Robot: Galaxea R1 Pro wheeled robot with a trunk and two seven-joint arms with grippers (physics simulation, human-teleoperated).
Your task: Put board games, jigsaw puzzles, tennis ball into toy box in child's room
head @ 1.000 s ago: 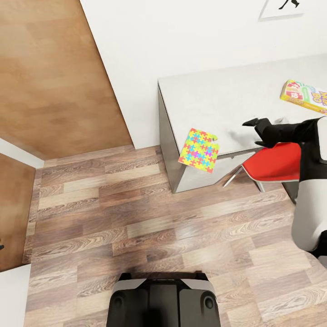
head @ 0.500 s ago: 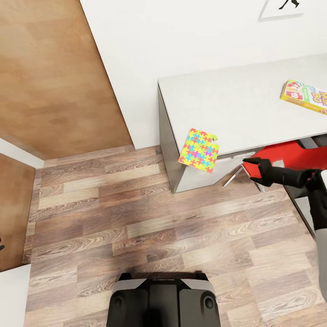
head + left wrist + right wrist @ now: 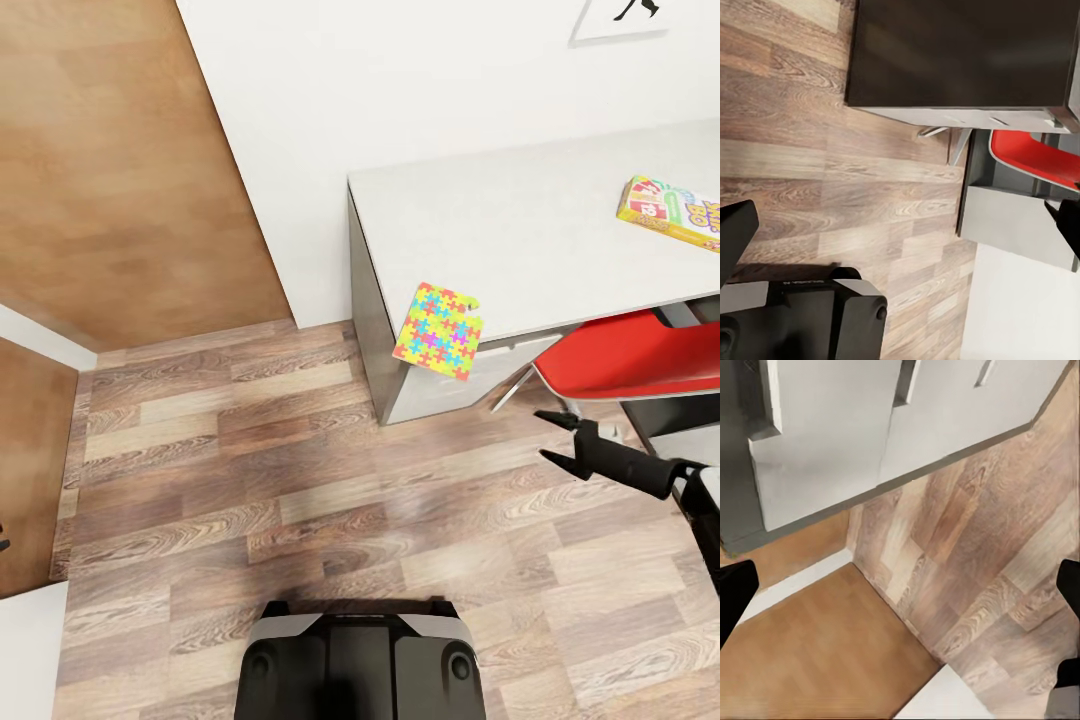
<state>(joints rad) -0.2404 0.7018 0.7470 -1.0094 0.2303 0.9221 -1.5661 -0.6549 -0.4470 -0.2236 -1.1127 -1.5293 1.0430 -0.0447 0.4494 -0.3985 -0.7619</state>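
Observation:
One jigsaw puzzle (image 3: 440, 331) lies at the near left corner of the white table (image 3: 520, 230), overhanging its front edge. A green-and-yellow board game (image 3: 672, 212) sits on the table top at the right edge of the head view. My right gripper (image 3: 548, 436) hangs open over the wood floor, below the table's front edge and right of the puzzle, holding nothing. In its wrist view the right gripper (image 3: 900, 596) has its fingers spread wide apart. The left gripper (image 3: 900, 229) is also open and empty, over the floor. The toy box and the tennis ball are out of view.
A red chair (image 3: 630, 355) is tucked under the table just above my right gripper. White drawers (image 3: 945, 405) front the desk. A brown sliding door (image 3: 110, 170) fills the left wall. My base (image 3: 360, 660) stands on the plank floor. A dark grey top (image 3: 960, 52) shows beside the chair.
My right arm has dropped from above the table top, past the chair, down over the floor. The puzzle and the board game have not moved.

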